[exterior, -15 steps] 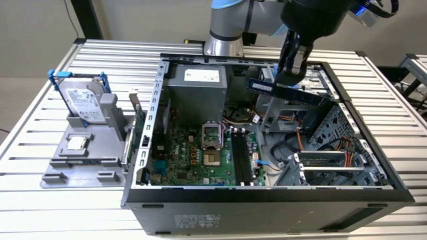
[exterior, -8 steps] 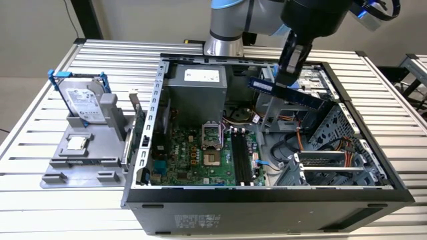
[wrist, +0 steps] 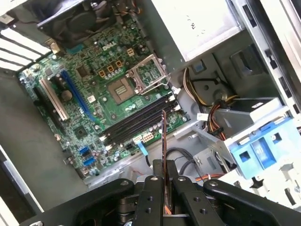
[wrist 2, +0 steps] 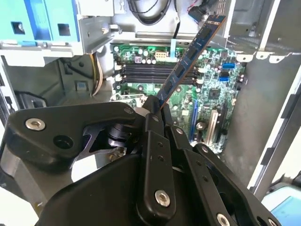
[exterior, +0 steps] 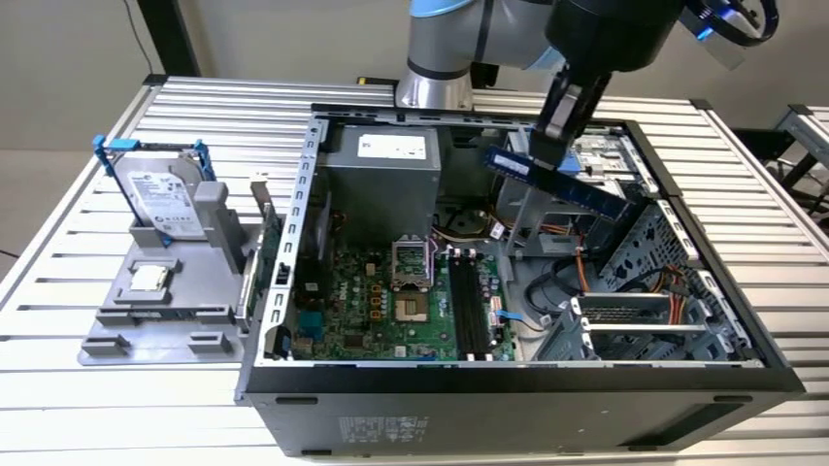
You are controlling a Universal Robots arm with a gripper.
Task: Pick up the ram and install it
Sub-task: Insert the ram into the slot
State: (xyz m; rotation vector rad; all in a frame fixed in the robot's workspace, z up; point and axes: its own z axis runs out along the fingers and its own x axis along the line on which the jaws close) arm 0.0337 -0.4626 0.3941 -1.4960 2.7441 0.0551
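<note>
Above the open computer case (exterior: 518, 413), the gripper (exterior: 550, 144) hangs — jaws clamped on the tilted ram (exterior: 592, 193).

White rectangular label on the grey metal power-supply box (exterior: 392, 147): lines of print, none legible.
White label on the silver hard drive (exterior: 166, 202) in its blue frame: print too small to read.
Pale sticker on the ram (exterior: 583, 192), a thin bluish-dark circuit-board stick: unreadable.
Green motherboard (wrist: 94, 113): a short white maker's mark.
Black computer case (exterior: 518, 408), outer wall: grey label, illegible.
</note>
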